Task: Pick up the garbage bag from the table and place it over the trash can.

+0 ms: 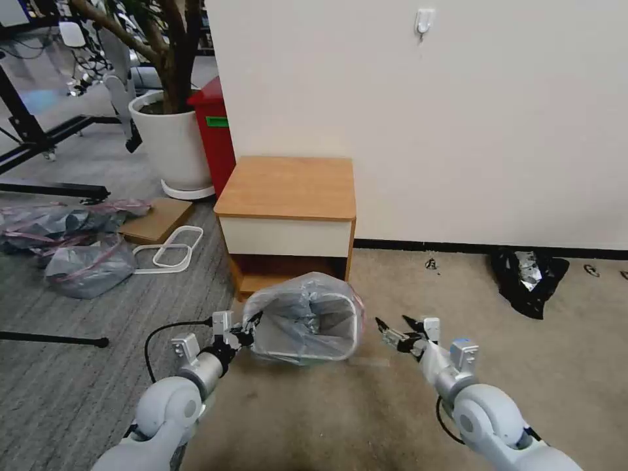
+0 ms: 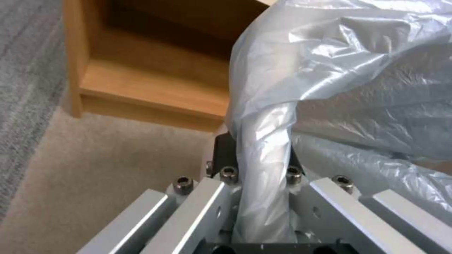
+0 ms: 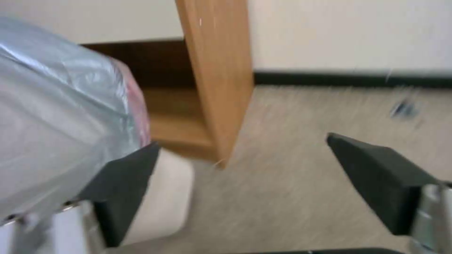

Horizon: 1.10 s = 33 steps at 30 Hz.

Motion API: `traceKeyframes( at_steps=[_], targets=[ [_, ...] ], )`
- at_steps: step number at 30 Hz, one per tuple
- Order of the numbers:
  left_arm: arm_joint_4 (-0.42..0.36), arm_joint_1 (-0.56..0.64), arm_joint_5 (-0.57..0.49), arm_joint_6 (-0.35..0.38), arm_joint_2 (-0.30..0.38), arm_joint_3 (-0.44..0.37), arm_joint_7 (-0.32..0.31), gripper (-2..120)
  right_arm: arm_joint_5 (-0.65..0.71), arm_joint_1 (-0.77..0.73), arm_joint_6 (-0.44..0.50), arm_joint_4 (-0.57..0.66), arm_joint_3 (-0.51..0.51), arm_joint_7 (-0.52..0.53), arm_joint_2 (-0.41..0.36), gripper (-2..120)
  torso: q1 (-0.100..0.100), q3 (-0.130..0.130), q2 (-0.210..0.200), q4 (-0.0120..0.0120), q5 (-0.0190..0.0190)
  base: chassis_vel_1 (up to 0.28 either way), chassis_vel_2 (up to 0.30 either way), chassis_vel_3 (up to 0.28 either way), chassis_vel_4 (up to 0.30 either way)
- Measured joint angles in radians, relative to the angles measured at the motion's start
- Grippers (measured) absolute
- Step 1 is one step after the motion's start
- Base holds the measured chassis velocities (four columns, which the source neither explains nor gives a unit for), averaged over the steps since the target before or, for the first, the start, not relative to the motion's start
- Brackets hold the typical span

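bag: garbage bag (image 1: pixel 307 307) draped over trash can (image 1: pixel 297 353) on the floor at the desk's (image 1: pixel 288 186) front edge | L: my left gripper (image 1: pixel 243 335) clamps a twisted strand of bag, tensioning it over the rim I think | R: my right gripper (image 1: pixel 396 332) wide, holding nothing, just beside the can's right side
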Motion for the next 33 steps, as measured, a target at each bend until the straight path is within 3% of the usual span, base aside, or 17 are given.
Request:
traceKeyframes(
  at_steps=[6,11,15,21,26,29,33],
  targets=[
    [-0.002,-0.006,0.046,-0.013,-0.002,-0.002,-0.010,2,-0.209,-0.050,0.056,0.126,0.051,-0.066,-0.047,96,0.000,0.000,0.000,-0.0001,-0.0003,0.000,0.000,0.000,0.000],
    [-0.024,-0.007,0.086,-0.017,-0.003,0.002,-0.021,2,-0.367,-0.065,0.076,0.270,0.055,-0.146,-0.088,78,0.000,0.000,0.000,0.0001,-0.0003,0.000,0.000,0.000,0.000],
    [-0.046,0.000,0.123,-0.018,-0.004,0.009,-0.030,2,-0.411,-0.064,0.071,0.351,0.033,-0.211,-0.118,65,0.000,0.000,0.000,0.0001,-0.0003,0.000,0.000,0.000,0.000],
    [-0.087,0.021,0.251,-0.021,-0.015,0.031,-0.034,2,-0.503,-0.023,0.014,0.408,-0.050,-0.295,-0.173,37,0.000,0.000,0.000,0.0001,-0.0002,0.000,0.000,0.000,0.000],
    [-0.099,0.028,0.299,-0.029,-0.019,0.044,-0.036,2,-0.564,-0.009,-0.019,0.410,-0.074,-0.324,-0.182,25,0.000,0.000,0.000,0.0001,-0.0002,0.000,0.000,0.000,0.000],
    [-0.116,0.037,0.350,-0.034,-0.028,0.065,-0.040,2,-0.655,0.011,-0.094,0.415,-0.082,-0.430,-0.180,9,0.000,0.000,0.000,0.0000,-0.0001,0.000,0.000,0.000,0.000],
    [-0.124,0.040,0.378,-0.034,-0.034,0.083,-0.051,2,-0.739,0.038,-0.155,0.419,-0.113,-0.489,-0.178,0,0.000,0.000,0.000,0.0000,-0.0002,0.000,0.000,0.000,0.000]
  ],
)
